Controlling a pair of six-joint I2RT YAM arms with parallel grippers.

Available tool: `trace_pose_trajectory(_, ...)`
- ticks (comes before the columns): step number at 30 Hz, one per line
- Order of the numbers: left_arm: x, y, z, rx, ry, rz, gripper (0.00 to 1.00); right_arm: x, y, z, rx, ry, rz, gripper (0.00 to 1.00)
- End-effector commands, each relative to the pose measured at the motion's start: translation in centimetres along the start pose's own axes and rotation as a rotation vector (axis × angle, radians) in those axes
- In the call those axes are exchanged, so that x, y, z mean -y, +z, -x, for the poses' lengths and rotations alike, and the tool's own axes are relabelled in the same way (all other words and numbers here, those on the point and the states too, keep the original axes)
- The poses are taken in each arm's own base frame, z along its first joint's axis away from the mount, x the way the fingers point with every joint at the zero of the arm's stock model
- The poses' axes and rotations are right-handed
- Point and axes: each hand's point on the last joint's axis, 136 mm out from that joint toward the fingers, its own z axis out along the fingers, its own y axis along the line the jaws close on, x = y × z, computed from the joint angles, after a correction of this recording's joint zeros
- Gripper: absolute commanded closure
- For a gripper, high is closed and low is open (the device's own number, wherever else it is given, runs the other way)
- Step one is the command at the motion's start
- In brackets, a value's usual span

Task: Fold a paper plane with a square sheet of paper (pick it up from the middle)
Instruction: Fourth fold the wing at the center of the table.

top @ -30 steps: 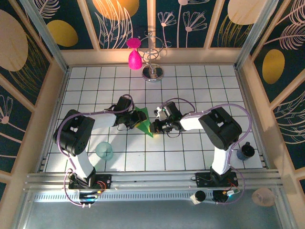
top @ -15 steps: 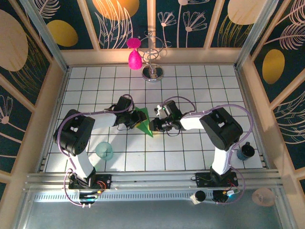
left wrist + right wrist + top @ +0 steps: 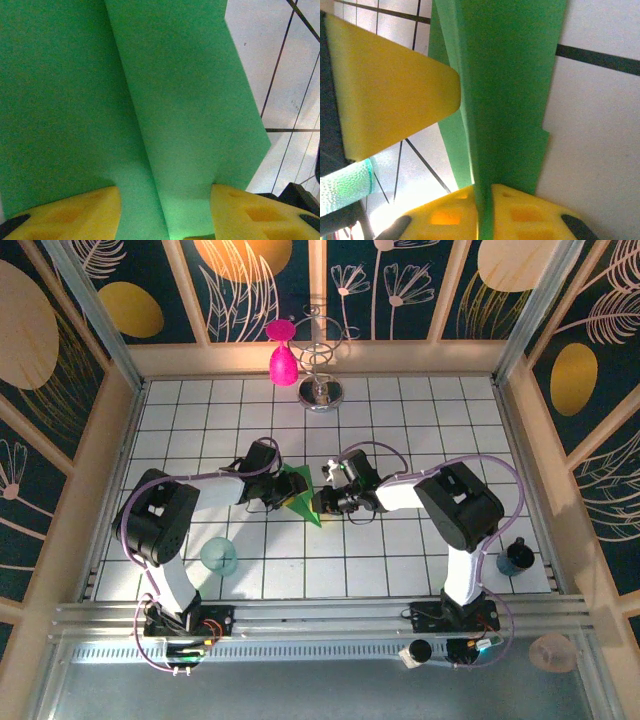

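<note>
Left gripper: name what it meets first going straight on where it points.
The left gripper meets the green paper, lying between its fingers; beyond that, probably the right gripper, depth unclear.

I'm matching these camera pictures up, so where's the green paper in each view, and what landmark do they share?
Top external: green paper near the middle of the white tiled table.
Left wrist: green paper across left and centre, creased lengthwise.
Right wrist: green paper as a band, top centre to bottom.
Shared landmark: the table's dark grid lines.
</note>
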Motion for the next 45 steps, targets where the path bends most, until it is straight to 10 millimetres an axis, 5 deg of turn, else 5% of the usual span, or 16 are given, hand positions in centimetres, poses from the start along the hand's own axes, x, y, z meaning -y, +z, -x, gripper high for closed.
trace_pose_trajectory(1, -12.7, 1.4, -3.6, -0.063, -0.079, 0.423, 0.47, 0.2, 0.4, -0.2, -0.015, -0.001, 0.023, 0.88)
trace_pose_trajectory(8, -10.8, 0.8, -2.6, -0.038, -0.056, 0.384, 0.47, 0.2, 0.3, -0.7, -0.033, 0.020, 0.058, 0.96)
trace_pose_trajectory(11, -8.4, 0.1, -1.3, -0.006, -0.024, 0.331, 0.47, 0.2, 0.1, -1.0, -0.038, 0.044, 0.086, 0.98)
trace_pose_trajectory(19, 3.5, -4.6, 4.0, 0.178, 0.116, 0.023, 0.41, 0.4, 0.1, -1.7, -0.074, 0.100, 0.154, 0.99)
trace_pose_trajectory(22, 6.2, -6.1, 4.6, 0.234, 0.152, -0.086, 0.41, 0.6, 0.1, -1.7, -0.080, 0.110, 0.156, 0.99)
trace_pose_trajectory(36, 5.7, -4.5, 0.9, 0.107, 0.129, -0.251, 0.68, 0.5, 0.1, -1.3, -0.080, 0.095, 0.149, 0.96)
trace_pose_trajectory(45, 5.7, -3.3, 0.0, 0.033, 0.115, -0.289, 0.74, 0.7, 0.3, -1.4, -0.091, 0.091, 0.135, 0.95)
